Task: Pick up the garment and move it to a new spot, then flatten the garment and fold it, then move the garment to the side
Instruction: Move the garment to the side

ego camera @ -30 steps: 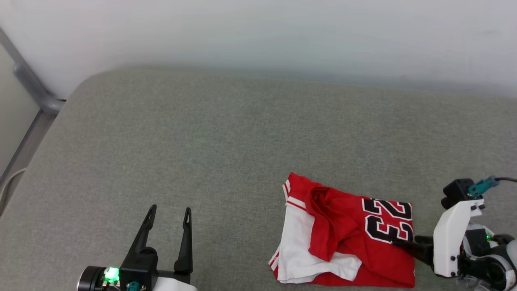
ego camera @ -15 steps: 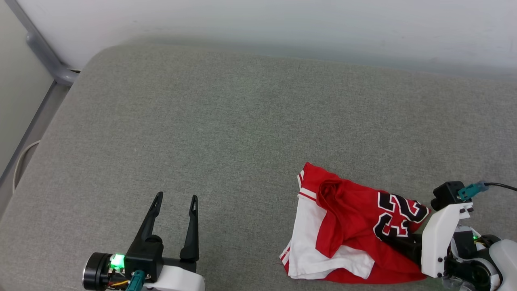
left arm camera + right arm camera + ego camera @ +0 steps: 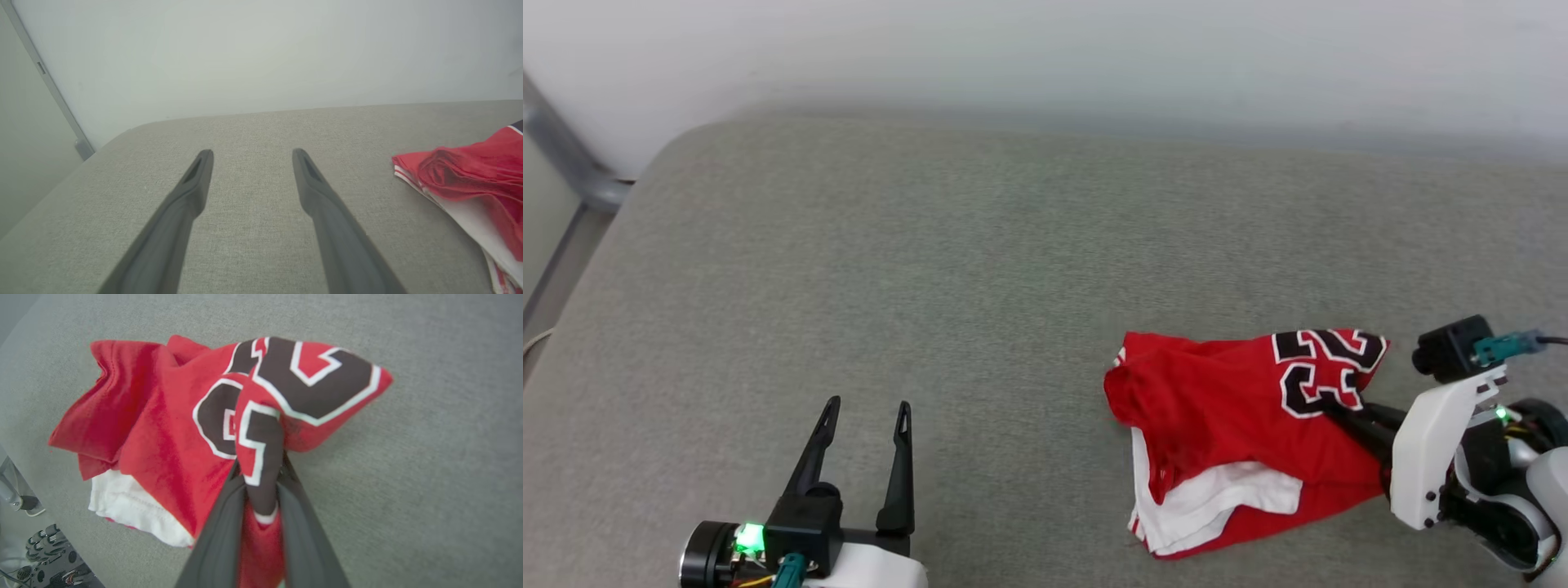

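Pinching a bunched fold of the shirt [image 3: 1225, 400], the right claw [image 3: 260, 463] has its two fingers clamped on cloth right at the black number print [image 3: 1323, 359], at the lower right of the head view. The shirt lies crumpled on the table [image 3: 931, 245], whose top is covered in grey cloth. The part at the frame's right seems raised a little by the claw. The rest slumps toward the lower middle of the frame, with a white sleeve [image 3: 1217, 498] poking out beneath the red. The left claw [image 3: 867, 403] sits at the lower left with its fingers apart and nothing between them, well apart from the shirt.

Judging by how it hangs, the shirt is light and quite limp: it drapes from the pinched point, and the layers not caught in the fingers sag. It will not hold a shape, so a lift from one point would likely leave it dangling as a bundle. A drag across the grey cloth could rumple it further. The knit looks thin and perhaps a little slick, so a shallow pinch might slip. The present hold takes in a good wad, which seems secure enough for carrying.

For flattening, a hold in the middle of the print is poor. Better spots would be two corners or edges, such as the shoulders or the hem, one per claw, so the cloth can be stretched between them. Which layer is which in the heap I cannot tell.
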Tool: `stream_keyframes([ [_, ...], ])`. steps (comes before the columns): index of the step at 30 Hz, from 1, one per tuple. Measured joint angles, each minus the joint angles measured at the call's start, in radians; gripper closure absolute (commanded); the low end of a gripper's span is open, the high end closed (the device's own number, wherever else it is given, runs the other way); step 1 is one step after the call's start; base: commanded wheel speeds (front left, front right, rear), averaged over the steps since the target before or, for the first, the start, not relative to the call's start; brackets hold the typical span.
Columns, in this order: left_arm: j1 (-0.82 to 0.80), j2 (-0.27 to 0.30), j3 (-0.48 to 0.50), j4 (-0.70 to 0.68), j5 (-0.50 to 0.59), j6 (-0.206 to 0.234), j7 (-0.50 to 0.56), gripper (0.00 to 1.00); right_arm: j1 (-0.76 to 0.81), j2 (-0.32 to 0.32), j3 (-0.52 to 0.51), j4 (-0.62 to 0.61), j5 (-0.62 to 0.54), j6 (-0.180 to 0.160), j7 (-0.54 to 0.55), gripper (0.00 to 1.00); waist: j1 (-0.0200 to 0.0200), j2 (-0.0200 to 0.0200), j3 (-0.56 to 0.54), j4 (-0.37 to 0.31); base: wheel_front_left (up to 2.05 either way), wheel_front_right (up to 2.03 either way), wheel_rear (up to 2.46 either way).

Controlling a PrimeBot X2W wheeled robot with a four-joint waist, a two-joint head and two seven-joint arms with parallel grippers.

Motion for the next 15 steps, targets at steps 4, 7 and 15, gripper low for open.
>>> stream_keyframes([
  [4,0.002,0.001,0.012,-0.008,0.000,0.005,0.000,0.00,-0.025,-0.051,0.014,-0.055,-0.025,0.000,-0.025,1.00,0.0000,0.0000,-0.005,-0.053,0.00,0.00,0.00],
  [7,0.002,0.002,0.019,-0.016,0.000,0.006,0.000,0.00,-0.048,-0.084,0.017,-0.084,-0.048,0.000,-0.034,1.00,0.0000,0.0000,-0.003,-0.101,0.00,0.00,0.00],
  [15,-0.015,0.003,0.012,-0.032,0.011,0.007,0.000,0.00,-0.078,-0.143,-0.007,-0.103,-0.096,0.000,-0.063,1.00,0.0000,0.0000,0.019,-0.228,0.00,0.00,0.00],
])
